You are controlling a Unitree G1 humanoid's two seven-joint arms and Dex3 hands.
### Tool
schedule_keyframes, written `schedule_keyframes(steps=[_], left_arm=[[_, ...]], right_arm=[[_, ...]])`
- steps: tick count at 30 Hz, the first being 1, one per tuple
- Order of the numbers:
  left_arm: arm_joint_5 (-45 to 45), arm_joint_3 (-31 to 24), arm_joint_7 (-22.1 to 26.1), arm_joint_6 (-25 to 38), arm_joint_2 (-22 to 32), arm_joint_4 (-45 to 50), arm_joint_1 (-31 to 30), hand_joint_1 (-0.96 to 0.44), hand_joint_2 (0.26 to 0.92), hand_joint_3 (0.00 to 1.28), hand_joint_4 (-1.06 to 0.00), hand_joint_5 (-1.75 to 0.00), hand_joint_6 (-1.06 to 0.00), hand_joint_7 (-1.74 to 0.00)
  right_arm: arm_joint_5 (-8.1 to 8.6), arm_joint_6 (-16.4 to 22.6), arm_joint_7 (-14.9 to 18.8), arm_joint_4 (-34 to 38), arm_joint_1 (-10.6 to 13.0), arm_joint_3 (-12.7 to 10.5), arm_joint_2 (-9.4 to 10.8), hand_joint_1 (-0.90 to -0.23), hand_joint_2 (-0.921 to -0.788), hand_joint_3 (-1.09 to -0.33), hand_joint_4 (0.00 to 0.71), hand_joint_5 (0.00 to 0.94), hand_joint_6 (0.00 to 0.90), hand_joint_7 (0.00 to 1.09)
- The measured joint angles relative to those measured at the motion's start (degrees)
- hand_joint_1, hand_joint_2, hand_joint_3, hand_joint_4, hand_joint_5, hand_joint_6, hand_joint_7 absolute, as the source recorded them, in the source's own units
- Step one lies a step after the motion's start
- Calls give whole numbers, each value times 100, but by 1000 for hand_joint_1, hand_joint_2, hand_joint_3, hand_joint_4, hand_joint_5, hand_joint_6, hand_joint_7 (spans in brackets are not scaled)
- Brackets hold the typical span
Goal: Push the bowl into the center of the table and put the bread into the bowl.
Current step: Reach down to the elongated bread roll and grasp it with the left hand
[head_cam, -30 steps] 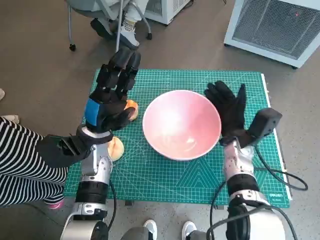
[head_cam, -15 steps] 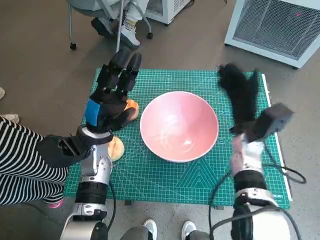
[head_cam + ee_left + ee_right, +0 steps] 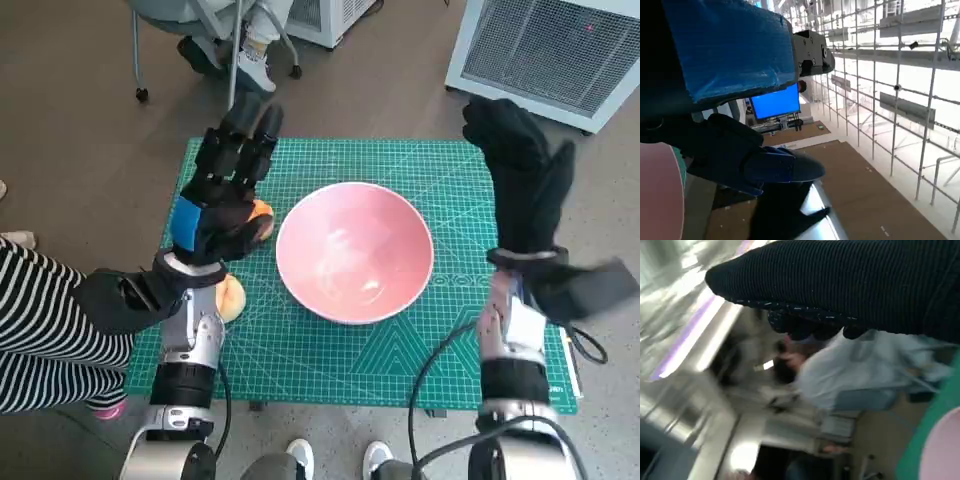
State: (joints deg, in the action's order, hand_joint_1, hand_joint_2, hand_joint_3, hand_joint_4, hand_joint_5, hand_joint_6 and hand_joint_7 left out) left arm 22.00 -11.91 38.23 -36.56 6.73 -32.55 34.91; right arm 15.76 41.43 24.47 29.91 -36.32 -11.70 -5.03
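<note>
A large pink bowl (image 3: pixel 354 250) sits empty near the middle of the green cutting mat (image 3: pixel 330 355). An orange piece of bread (image 3: pixel 261 213) peeks out beside my left hand (image 3: pixel 222 190), which is raised above the mat's left side with fingers spread and nothing in it. A second pale bun (image 3: pixel 230 296) lies by my left wrist. My right hand (image 3: pixel 522 180) is lifted high at the mat's right edge, well clear of the bowl, fingers extended and empty. The bowl's rim (image 3: pixel 657 195) shows in the left wrist view, and the bowl (image 3: pixel 945 452) also shows in the right wrist view.
A white grilled appliance (image 3: pixel 555 55) stands on the floor at the back right. A chair (image 3: pixel 215 40) with a person's feet is behind the table. A person in striped clothing (image 3: pixel 45 320) is close on the left.
My right hand has pulled away from the bowl's right rim, rising and swinging outward to the right. The bowl has slid slightly left. My left hand has stayed put.
</note>
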Motion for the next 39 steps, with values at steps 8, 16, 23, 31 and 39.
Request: schedule_keyframes(steps=[8, 16, 23, 31, 39], left_arm=[[-1807, 147, -701, -712, 1350, -863, 625, -549, 893, 55, -98, -3, -106, -213], [-3531, 926, -1277, -142, 2577, -1808, 1486, -541, 788, 3, -89, 0, -134, -105], [-4226, 1540, -1488, 330, 2932, -2870, 2299, -386, 746, 1, -94, -1, -186, -50], [-4900, 2314, -1826, 763, 2788, -3626, 2691, -304, 739, 1, -100, -2, -209, -30], [-5430, 2925, -2203, 1214, 2575, -3968, 2714, -362, 748, 3, -97, -1, -215, -14]], right_arm=[[12, -80, 85, -1066, 404, 327, -23, -711, -921, -683, 127, 18, 163, 267], [-33, -126, 85, -1671, 618, 469, -154, -717, -921, -678, 130, 15, 154, 280], [-117, -141, 61, -1936, 815, 554, -206, -720, -921, -675, 133, 13, 120, 282], [-283, -72, 19, -2093, 894, 637, -247, -711, -921, -693, 130, 3, 54, 379], [-285, -35, 10, -2114, 989, 706, -295, -704, -921, -702, 130, 1, 33, 422]])
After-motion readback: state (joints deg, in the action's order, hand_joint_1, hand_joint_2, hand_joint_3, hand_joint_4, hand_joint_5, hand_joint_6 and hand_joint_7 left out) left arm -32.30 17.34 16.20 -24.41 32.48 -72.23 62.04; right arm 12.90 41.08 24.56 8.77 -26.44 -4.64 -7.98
